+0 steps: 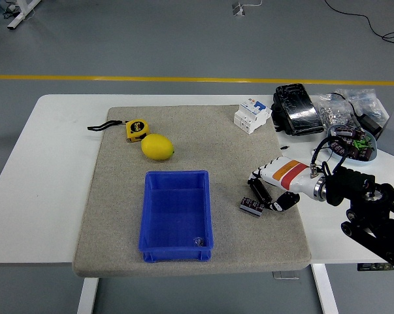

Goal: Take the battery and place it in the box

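The battery point(251, 205), a short black cylinder, lies on the grey mat point(203, 140) right of the blue box point(176, 214). A dark rectangular block lies just in front of it. My right hand point(268, 196), white with an orange and red band, hangs low over the mat just right of both. Its fingers point(262, 176) bend down over the battery and the black thumb point(285, 201) sits beside it. Nothing is lifted, and I cannot tell whether the hand touches the battery or the block. The box stands open at the mat's front with one tiny piece point(197, 241) in its near corner.
A lemon point(157, 146) and a yellow tape measure point(136, 129) lie behind the box at the left. At the back right are a white circuit breaker point(251, 116), a black packet point(296, 108), bags of small parts point(344, 108) and a bowl of components point(353, 144).
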`<state>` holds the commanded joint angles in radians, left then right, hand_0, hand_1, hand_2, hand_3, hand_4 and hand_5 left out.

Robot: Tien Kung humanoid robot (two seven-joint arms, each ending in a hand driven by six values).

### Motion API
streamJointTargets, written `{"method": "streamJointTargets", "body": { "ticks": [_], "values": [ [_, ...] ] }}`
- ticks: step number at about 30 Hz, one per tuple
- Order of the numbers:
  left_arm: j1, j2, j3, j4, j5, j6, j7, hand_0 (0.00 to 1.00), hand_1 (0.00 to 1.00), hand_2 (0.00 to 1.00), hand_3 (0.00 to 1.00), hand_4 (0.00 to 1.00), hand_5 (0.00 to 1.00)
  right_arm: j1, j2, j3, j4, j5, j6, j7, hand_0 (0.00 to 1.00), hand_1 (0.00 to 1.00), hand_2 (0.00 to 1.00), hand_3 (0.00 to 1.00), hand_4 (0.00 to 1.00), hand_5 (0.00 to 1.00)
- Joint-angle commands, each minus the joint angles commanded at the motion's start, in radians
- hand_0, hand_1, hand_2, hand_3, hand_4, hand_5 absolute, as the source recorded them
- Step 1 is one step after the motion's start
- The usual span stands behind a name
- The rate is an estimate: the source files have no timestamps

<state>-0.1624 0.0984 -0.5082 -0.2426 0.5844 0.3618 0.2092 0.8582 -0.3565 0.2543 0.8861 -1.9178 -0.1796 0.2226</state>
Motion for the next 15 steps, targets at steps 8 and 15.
{"method": "streamJointTargets", "body": {
  "ticks": [8,15],
  "values": [
    [0.002,0.001,0.000,0.000,-0.001,-0.001,0.000,0.567,0.540,0.591,0.572,0.635,0.571,-0.003,-0.003,0.009,0.006,0.003,-0.003,0.002,0.581,0.573,0.661,0.623,0.759,0.152],
    [0.004,0.002,-0.001,0.000,0.001,-0.001,0.001,0.567,0.538,0.588,0.572,0.635,0.570,-0.006,-0.006,0.018,0.010,0.006,-0.002,0.001,0.543,0.562,0.650,0.622,0.753,0.148]
  ]
}}
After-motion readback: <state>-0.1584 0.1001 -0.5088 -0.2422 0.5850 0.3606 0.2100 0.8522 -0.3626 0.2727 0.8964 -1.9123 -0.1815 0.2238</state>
